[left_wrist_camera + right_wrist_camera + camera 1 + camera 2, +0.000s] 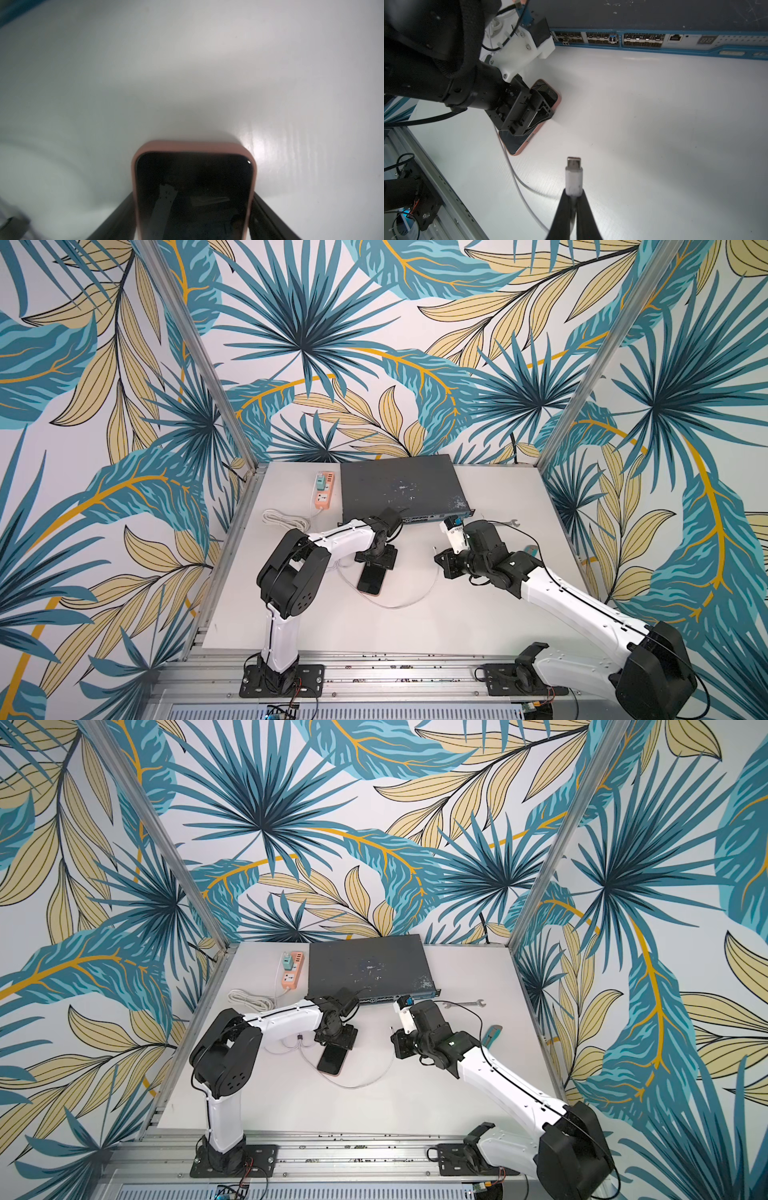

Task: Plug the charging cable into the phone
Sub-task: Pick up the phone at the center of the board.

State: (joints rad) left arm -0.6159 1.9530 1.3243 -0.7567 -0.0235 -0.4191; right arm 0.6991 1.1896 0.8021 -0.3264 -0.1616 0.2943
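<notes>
**Plug pinched, phone braced**

Black fingers of the right end effector (573,194) are clamped tight on the white moulded plug of the thin white charging cable (573,174). The plug's silvery tip sticks out past the fingers, clear of the white bench (457,614). From there the cord sags in a loop across the bench, passing the near end of the flat, black-screened, pink-rimmed phone (517,143). The phone lies screen-up mid-bench, well apart from the plug. The left end effector (193,195) straddles it, spread wide with a finger against each long edge. Behind stands a dark grey network switch (401,489), with a steel spanner (508,523) beside it.
</notes>
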